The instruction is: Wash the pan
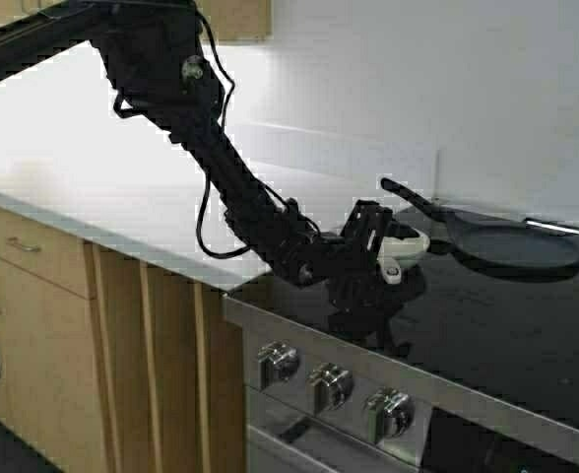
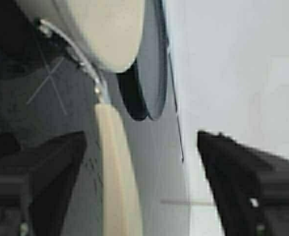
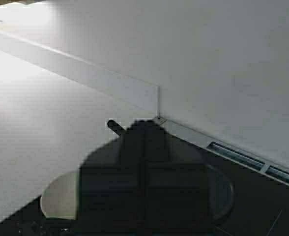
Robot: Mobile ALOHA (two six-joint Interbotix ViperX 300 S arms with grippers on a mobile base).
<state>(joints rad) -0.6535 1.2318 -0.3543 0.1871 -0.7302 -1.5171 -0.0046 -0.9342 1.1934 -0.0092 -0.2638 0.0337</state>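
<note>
**Left claw at the pan handle, on the cooktop**

My left claw (image 1: 393,258) reaches over the front-left part of the black glass cooktop (image 1: 506,335). Its fingers (image 2: 243,177) are spread, one on each side of the pan's handle (image 2: 116,172), not visibly touching it. The pan (image 1: 408,239) sits on the cooktop, just beside the black frying pan (image 1: 511,246) near the back wall. My right claw (image 3: 144,182) is pressed together, empty, held back from the pans. The white bench (image 1: 102,187) adjoins the cooktop on the left.
</note>
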